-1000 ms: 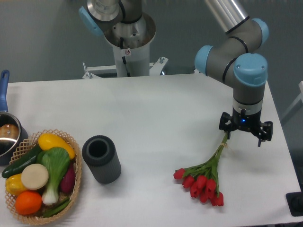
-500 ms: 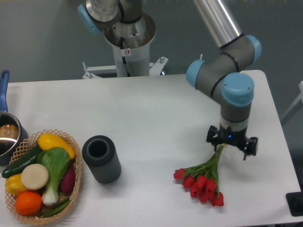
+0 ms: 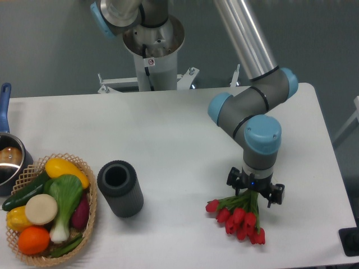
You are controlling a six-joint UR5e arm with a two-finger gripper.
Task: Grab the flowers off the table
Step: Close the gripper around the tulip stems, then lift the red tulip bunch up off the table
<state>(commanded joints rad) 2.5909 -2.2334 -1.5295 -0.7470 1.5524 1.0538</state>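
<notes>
The flowers [image 3: 238, 217], a bunch of red tulips with green leaves and stems, lie on the white table [image 3: 179, 134] at the front right. My gripper [image 3: 255, 193] hangs straight down over the leafy upper part of the bunch, covering the stems. Its fingers [image 3: 233, 180] stand apart on either side of the stems, so it looks open. The red buds stick out below the gripper toward the table's front edge.
A dark grey cylinder [image 3: 119, 188] lies left of the flowers. A wicker basket [image 3: 88, 213] of produce sits at the front left. A pot [image 3: 10, 159] with a blue handle is at the left edge. The robot base [image 3: 151, 50] stands behind the table.
My gripper has moved left and toward the front, from the stem ends along the stems to just above the leaves. The flowers have not moved.
</notes>
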